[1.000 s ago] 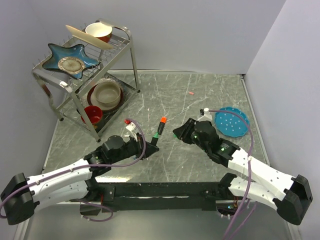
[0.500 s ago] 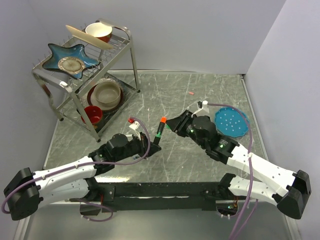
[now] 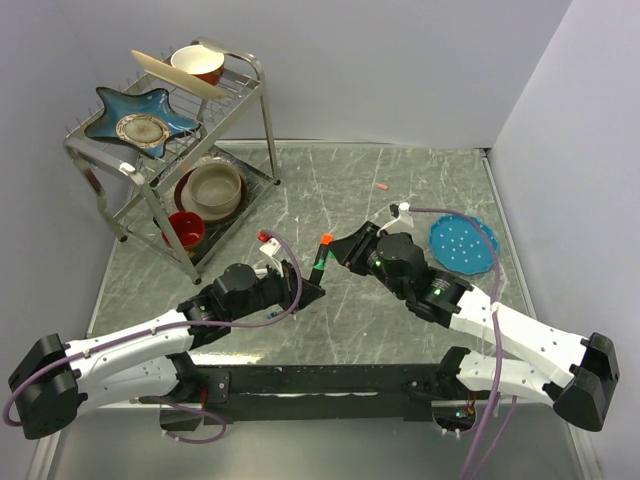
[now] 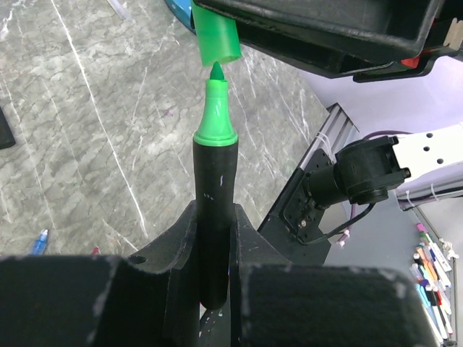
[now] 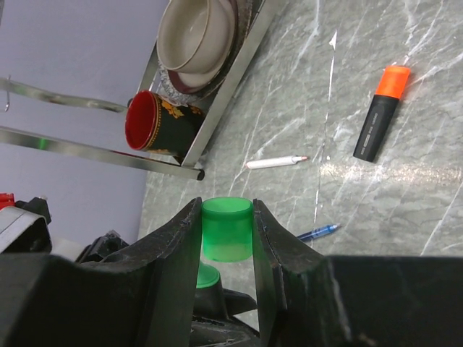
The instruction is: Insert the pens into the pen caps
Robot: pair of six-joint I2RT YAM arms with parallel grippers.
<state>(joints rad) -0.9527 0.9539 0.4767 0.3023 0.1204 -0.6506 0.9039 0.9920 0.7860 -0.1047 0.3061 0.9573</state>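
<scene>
My left gripper (image 4: 215, 217) is shut on a stubby black highlighter (image 4: 214, 188) and holds it upright, its bare green nib (image 4: 215, 94) pointing up. My right gripper (image 5: 227, 217) is shut on the green cap (image 5: 227, 230). In the left wrist view the cap (image 4: 217, 36) hangs mouth-down right over the nib's tip. In the top view both grippers meet at mid-table, left (image 3: 310, 290) and right (image 3: 338, 252). A second black highlighter with an orange cap (image 5: 380, 112), the white-pink pen (image 5: 277, 162) and the blue ballpoint (image 5: 316, 232) lie on the table. A pale pink cap (image 3: 382, 186) lies far back.
A metal dish rack (image 3: 160, 160) with bowls, a red mug (image 5: 155, 123) and a star plate stands at the back left. A blue round plate (image 3: 463, 243) lies on the right, behind my right arm.
My right gripper has carried the green cap left, up to the tip of the highlighter. My left gripper has shifted slightly right with the highlighter.
</scene>
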